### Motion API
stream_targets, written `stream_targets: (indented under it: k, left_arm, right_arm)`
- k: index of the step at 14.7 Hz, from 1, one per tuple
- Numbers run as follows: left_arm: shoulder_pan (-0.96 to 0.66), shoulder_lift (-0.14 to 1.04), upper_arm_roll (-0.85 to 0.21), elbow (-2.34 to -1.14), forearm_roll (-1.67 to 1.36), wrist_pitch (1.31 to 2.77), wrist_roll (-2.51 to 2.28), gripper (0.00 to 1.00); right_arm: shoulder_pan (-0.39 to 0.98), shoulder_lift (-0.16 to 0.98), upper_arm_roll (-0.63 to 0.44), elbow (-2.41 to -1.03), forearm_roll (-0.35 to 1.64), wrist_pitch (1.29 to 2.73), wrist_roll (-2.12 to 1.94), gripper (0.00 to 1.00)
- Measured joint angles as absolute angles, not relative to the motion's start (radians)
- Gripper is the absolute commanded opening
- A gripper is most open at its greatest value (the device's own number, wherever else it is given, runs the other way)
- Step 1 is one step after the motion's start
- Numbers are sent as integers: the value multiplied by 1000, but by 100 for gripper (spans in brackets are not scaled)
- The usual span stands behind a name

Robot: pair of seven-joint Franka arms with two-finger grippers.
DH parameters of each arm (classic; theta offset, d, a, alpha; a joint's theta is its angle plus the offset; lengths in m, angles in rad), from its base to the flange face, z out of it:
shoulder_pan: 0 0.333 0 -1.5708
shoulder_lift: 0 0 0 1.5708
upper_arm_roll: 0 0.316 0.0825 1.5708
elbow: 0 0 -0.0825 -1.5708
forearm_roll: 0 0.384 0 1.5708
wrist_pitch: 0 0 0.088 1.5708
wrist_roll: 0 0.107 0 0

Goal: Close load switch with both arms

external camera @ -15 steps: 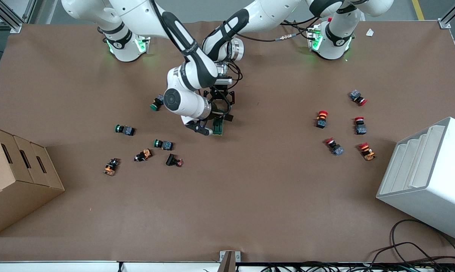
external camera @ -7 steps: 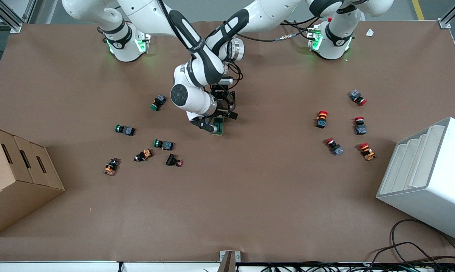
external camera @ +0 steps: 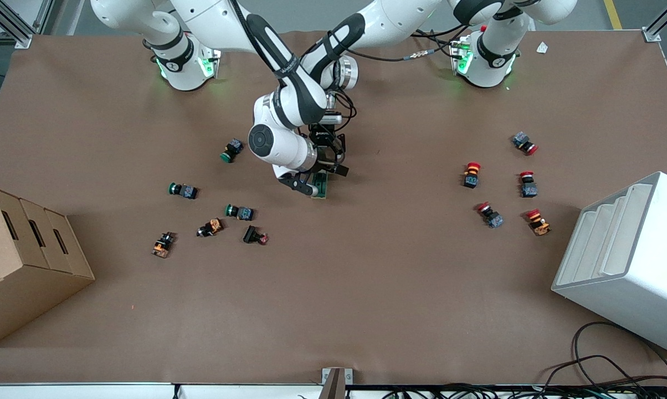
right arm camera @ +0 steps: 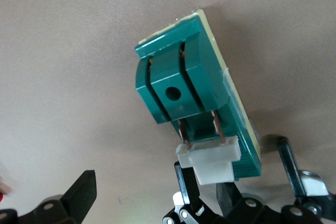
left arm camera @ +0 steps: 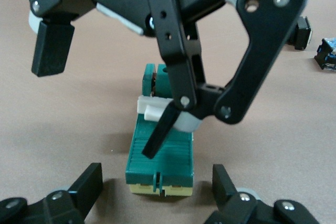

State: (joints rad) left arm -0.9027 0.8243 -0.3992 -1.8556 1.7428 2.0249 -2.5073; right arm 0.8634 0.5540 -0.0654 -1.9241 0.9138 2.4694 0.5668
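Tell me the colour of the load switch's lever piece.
White, on a dark green load switch body; the lever piece shows best in the right wrist view.

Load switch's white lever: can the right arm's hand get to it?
Probably yes. The open right hand hangs right over the load switch, one finger seemingly touching the white lever. The open left hand straddles the switch's end, not blocking.

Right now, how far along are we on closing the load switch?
Done: both grippers are at the load switch. In hand: the left gripper is open and straddles its base without clamping. The right gripper is open, with one finger against the white lever. Left: the lever looks raised, so gripping the base and pushing it down remain.
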Motion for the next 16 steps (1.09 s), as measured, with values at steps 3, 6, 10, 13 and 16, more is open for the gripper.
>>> stream_targets:
  k: [3, 6, 10, 13, 16]
  left_arm:
    - [-903, 824, -399, -1856, 1743, 2024, -2507, 93]
    - [-903, 824, -399, -1856, 1743, 2024, -2507, 93]
    - [-903, 824, -399, -1856, 1743, 2023, -2507, 98]
    - [-903, 825, -398, -1857, 1743, 2021, -2507, 99]
    - [-903, 825, -398, -1857, 1743, 2021, -2507, 99]
  right_arm:
    - [863, 541, -77, -1917, 914, 2451, 567, 100]
    - [856, 532, -94, -1892, 914, 2477, 560, 100]
    - [835, 551, -106, -1858, 914, 2489, 539, 100]
    - [822, 568, -106, -1843, 914, 2493, 520, 100]
    - [808, 593, -106, -1813, 914, 2493, 517, 100]
